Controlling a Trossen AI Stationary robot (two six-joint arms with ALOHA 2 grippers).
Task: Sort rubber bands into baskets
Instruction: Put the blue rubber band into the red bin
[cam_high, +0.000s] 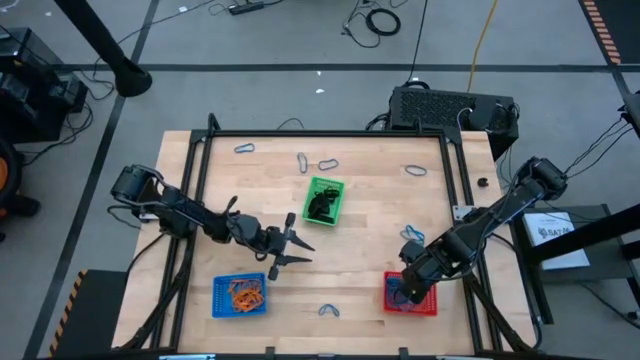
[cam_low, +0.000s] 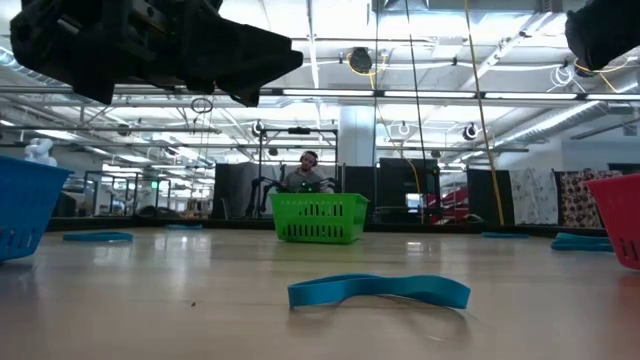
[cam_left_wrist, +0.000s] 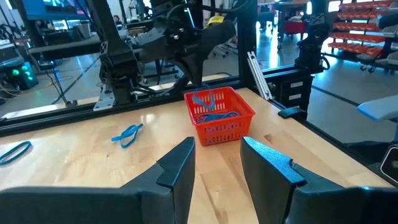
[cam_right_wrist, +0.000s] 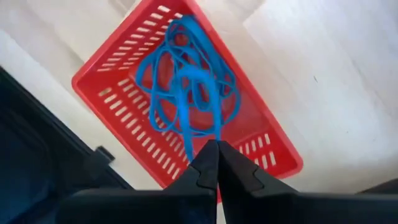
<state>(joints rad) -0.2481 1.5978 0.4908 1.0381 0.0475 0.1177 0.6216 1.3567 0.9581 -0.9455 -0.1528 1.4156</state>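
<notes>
While three baskets wait on the wooden table (cam_high: 370, 250), the right gripper (cam_right_wrist: 216, 149) hangs over the red basket (cam_right_wrist: 124, 81), fingers pinched together on a blue rubber band (cam_right_wrist: 186, 118) dangling into the tangle inside, apparently for release. The left gripper (cam_high: 295, 243) hovers mid-table, fingers apart and empty. Loose blue bands (cam_high: 329, 310) lie scattered.

A lab-workshop hall: exposed ceiling trusses (cam_low: 400, 95), red parts bins (cam_left_wrist: 367, 22), floor cables (cam_high: 380, 20)
</notes>
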